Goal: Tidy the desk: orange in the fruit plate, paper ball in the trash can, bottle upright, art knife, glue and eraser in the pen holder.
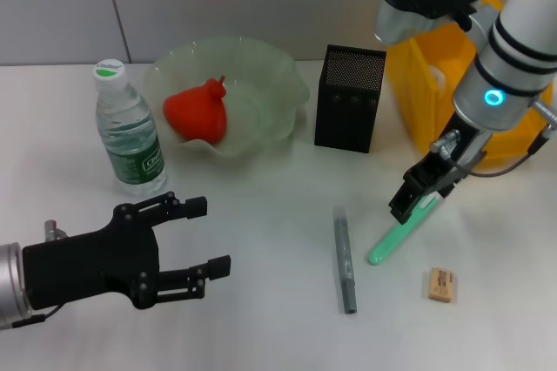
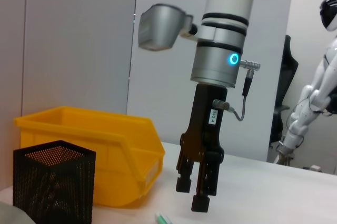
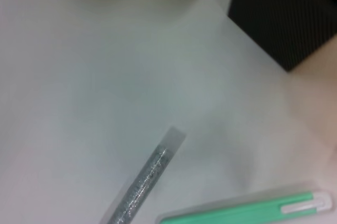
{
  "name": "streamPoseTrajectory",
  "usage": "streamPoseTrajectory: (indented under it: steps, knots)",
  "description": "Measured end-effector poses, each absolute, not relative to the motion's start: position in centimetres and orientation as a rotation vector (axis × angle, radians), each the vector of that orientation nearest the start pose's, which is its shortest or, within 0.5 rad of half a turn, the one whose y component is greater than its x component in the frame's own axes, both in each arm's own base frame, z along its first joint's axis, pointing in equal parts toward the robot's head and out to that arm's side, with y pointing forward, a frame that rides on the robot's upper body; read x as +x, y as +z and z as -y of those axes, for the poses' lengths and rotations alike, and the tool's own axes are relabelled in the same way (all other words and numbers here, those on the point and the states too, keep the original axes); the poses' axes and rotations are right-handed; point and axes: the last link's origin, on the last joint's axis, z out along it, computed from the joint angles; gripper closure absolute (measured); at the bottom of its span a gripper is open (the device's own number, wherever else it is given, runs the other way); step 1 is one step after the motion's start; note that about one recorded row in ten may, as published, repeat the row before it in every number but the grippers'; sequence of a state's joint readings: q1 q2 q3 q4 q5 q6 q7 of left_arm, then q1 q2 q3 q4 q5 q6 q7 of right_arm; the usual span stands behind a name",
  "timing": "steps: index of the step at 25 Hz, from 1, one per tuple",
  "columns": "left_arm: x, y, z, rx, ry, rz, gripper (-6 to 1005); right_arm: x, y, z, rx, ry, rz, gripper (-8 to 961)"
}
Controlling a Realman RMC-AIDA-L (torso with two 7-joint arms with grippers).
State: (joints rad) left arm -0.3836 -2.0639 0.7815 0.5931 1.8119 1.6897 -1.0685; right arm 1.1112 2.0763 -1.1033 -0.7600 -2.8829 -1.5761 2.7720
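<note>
Already the orange (image 1: 197, 112) sits in the fruit plate (image 1: 278, 84); the pen holder (image 1: 350, 99) and trash can (image 1: 424, 92) show nothing inside, the can partly hidden by the arm. Over the green art knife (image 1: 398, 237) hangs the right gripper (image 1: 419, 198), fingers wide open, gripping nothing. Nearby lie the glue (image 1: 345, 259) and eraser (image 1: 440, 285). The bottle (image 1: 128, 130) stands upright. The left gripper (image 1: 209, 236) hovers spread wide, empty.

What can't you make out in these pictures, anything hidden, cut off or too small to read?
- Inside of the trash can: head view, hidden by the right arm, so the paper ball cannot be confirmed.
- Contents of the pen holder: dark mesh, nothing discernible.
- Print on the eraser: too small to read.
- Art knife: cut off by the right wrist view's edge; in the head view, the right gripper covers its upper end.
</note>
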Motion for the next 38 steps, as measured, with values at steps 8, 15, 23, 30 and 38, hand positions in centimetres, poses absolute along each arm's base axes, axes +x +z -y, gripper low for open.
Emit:
streamPoseTrajectory:
  steps: [8, 15, 23, 30, 38]
  knots:
    - [-28.1, 0.0, -27.3, -2.713, -0.893, 0.272, 153, 15.4, -2.4, -41.6, -2.241, -0.691, -1.436, 163]
    - [-27.9, 0.1, -27.0, -2.723, -0.924, 0.261, 153, 17.5, -2.7, -41.9, -2.151, -0.526, -1.671, 163]
    - [-27.8, 0.4, -26.9, -2.703, -0.957, 0.259, 153, 18.3, -2.6, -42.1, -2.120, -0.480, -1.703, 163]
    - [-27.6, 0.6, -26.9, -2.690, -0.977, 0.254, 153, 17.6, -3.0, -42.2, -2.137, -0.544, -1.641, 163]
    - [-27.7, 0.7, -26.5, -2.687, -0.990, 0.243, 153, 17.3, -3.5, -42.1, -2.147, -0.566, -1.616, 163]
